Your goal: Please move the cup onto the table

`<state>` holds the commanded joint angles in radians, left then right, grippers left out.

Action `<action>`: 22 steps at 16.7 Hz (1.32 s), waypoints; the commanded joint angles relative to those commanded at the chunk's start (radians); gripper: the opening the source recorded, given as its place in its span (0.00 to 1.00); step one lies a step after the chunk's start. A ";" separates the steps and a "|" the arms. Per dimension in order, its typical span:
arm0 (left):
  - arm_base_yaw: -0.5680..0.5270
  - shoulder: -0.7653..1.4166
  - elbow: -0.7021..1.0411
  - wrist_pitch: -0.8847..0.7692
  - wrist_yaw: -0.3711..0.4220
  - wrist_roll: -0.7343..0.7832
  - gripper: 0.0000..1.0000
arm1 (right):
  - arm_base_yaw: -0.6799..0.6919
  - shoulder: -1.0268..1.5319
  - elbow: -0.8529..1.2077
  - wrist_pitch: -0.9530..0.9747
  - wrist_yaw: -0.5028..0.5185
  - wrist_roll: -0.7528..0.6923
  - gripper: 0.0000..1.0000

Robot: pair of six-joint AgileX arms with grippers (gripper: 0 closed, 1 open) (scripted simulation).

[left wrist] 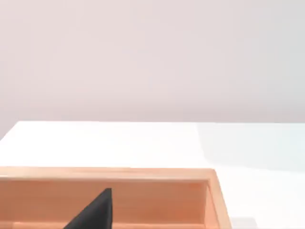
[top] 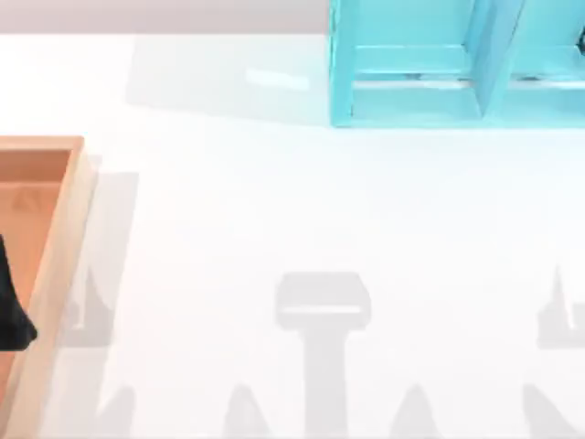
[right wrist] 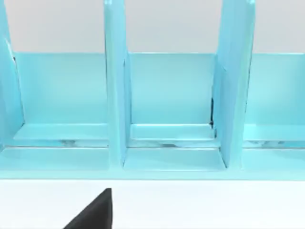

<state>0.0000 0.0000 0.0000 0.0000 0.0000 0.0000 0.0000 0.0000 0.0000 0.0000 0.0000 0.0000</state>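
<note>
- Currently my left gripper (top: pixel 14 311) hangs over the one wooden tray (top: pixel 57 229), well left of the shelf unit; I cannot tell how wide it is.
- My right gripper (right wrist: pixel 95 213) faces the one light-blue shelf unit (right wrist: pixel 171 90), where I count three bays; width again unclear.
- One glossy white table (top: pixel 274 210); I cannot tell where the cup is.
</note>
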 joint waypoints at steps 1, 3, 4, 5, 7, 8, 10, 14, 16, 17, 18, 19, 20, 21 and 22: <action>0.000 0.000 0.000 0.000 0.000 0.000 1.00 | 0.000 0.000 0.000 0.000 0.000 0.000 1.00; 0.004 0.013 0.012 -0.012 0.000 0.004 1.00 | 0.000 0.000 0.000 0.000 0.000 0.000 1.00; 0.012 0.034 0.033 -0.033 -0.001 0.012 1.00 | 0.000 0.000 0.000 0.000 0.000 0.000 1.00; 0.021 0.066 0.064 -0.064 -0.001 0.022 1.00 | 0.000 0.000 0.000 0.000 0.000 0.000 1.00; 0.048 0.163 0.155 -0.158 -0.001 0.051 1.00 | 0.000 0.000 0.000 0.000 0.000 0.000 1.00; 0.064 0.227 0.212 -0.221 -0.001 0.069 1.00 | 0.000 0.000 0.000 0.000 0.000 0.000 1.00; 0.099 0.386 0.338 -0.376 -0.001 0.107 1.00 | 0.000 0.000 0.000 0.000 0.000 0.000 1.00; 0.176 0.768 0.598 -0.733 0.000 0.189 1.00 | 0.000 0.000 0.000 0.000 0.000 0.000 1.00; 0.214 0.935 0.720 -0.888 -0.001 0.228 1.00 | 0.000 0.000 0.000 0.000 0.000 0.000 1.00; 0.232 1.008 0.778 -0.958 -0.001 0.247 1.00 | 0.000 0.000 0.000 0.000 0.000 0.000 1.00; 0.249 1.077 0.834 -1.024 -0.002 0.264 1.00 | 0.000 0.000 0.000 0.000 0.000 0.000 1.00; 0.264 1.142 0.887 -1.086 -0.002 0.280 1.00 | 0.000 0.000 0.000 0.000 0.000 0.000 1.00; 0.278 1.201 0.935 -1.142 -0.002 0.295 1.00 | 0.000 0.000 0.000 0.000 0.000 0.000 1.00; 0.291 1.251 0.977 -1.190 -0.003 0.307 1.00 | 0.000 0.000 0.000 0.000 0.000 0.000 1.00; 0.301 1.291 1.012 -1.228 -0.003 0.318 1.00 | 0.000 0.000 0.000 0.000 0.000 0.000 1.00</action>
<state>0.3008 1.2913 1.0124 -1.2277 -0.0027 0.3175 0.0000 0.0000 0.0000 0.0000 0.0000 0.0000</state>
